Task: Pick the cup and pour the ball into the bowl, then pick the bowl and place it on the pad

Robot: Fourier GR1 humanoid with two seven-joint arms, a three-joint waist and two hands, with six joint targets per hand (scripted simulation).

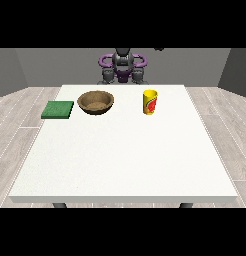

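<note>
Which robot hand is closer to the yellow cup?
The robot's left, the robot hand at the view's right: it is raised high, with only a dark bit showing at the picture's top edge. The other robot hand is out of view, farther away.

Soft, even light fills the scene with no single visible source. The large white rectangular table [125, 165] reads bright and uniform from its far edge to its near edge, without glare or hot spots. Objects near the far edge cast only faint, short shadows. The grey walls behind look dimmer, and the table's straight edges show no bending.
</note>
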